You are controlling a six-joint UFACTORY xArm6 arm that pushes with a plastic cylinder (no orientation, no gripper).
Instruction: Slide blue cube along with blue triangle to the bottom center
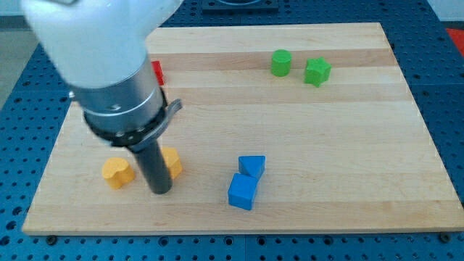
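The blue cube [242, 192] sits near the view's bottom centre of the wooden board [348, 145]. The blue triangle [252, 166] touches it just above and slightly right. My dark rod comes down from the big arm body at the view's upper left. My tip [160, 191] rests on the board well to the left of the blue cube, apart from it.
A yellow heart-shaped block [117, 172] lies left of the rod and a yellow block [172, 162] is just right of it, partly hidden. A red block [156, 72] peeks out behind the arm. A green cylinder [281, 63] and a green star [317, 71] sit at the view's top right.
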